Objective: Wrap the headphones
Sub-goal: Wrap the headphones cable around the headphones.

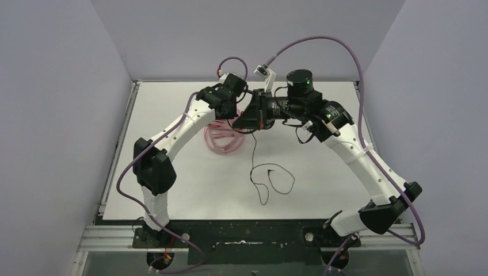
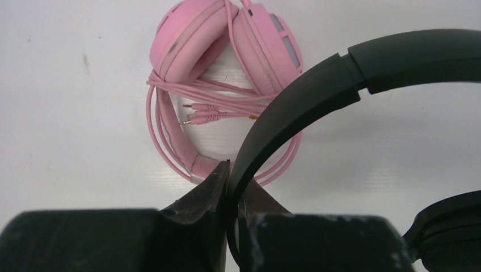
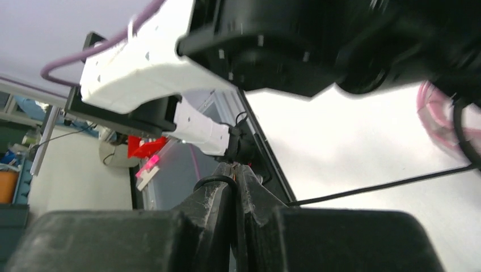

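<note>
Left arm and right arm: white links, black joints, trailing purple cables. Left tool and right tool are matte black.

pink headphones: flat, pink cable looped round | black headphones: raised, black cable trailing loose

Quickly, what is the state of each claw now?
Left claw: closed on the black headphones, at the headband.
Right claw: closed, apparently pinching the thin black cable.

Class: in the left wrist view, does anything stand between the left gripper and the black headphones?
Nothing visible does. The left gripper is shut directly on the black headphones, at their headband; the pink headphones lie on the table beyond, not between.
</note>
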